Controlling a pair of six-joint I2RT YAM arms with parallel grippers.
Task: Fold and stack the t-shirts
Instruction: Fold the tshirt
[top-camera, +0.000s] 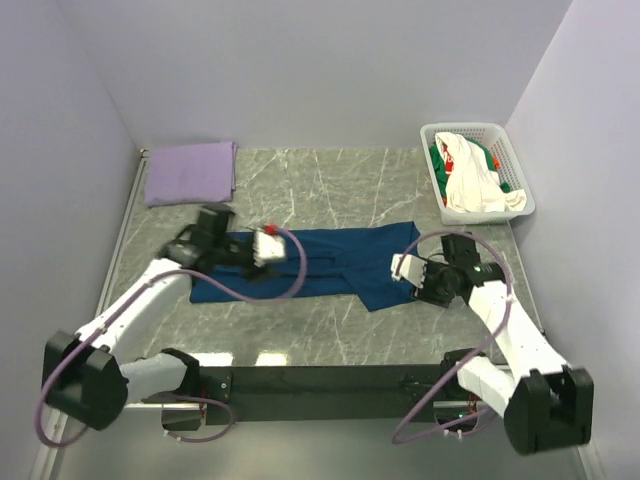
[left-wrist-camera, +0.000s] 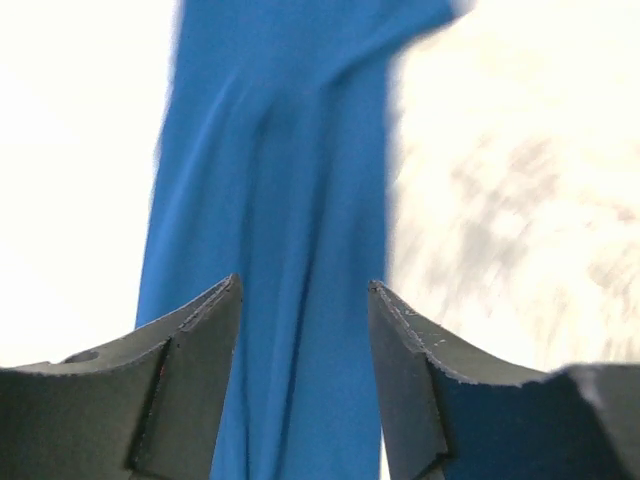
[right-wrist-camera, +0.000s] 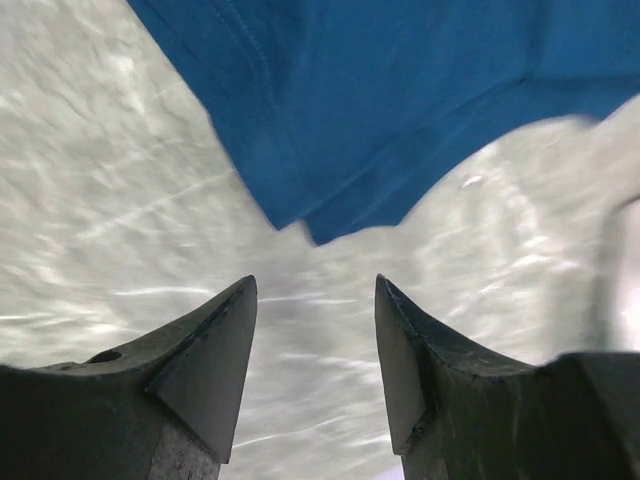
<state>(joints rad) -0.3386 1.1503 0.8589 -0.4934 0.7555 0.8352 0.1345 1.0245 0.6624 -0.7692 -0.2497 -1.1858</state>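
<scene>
The navy-blue t-shirt lies on the marble table as a long strip running left to right. My left gripper is open and empty high above the strip's left part; blue cloth shows between and beyond its fingers. My right gripper is open and empty over bare table beside the strip's right end, with a corner of the shirt just ahead of its fingertips. The pale lavender t-shirt lies folded at the far left corner. White and green tees lie bundled in the basket.
The white lattice basket stands at the far right corner against the wall. Walls close the table on the left, back and right. The marble tabletop shows between the lavender tee and the basket.
</scene>
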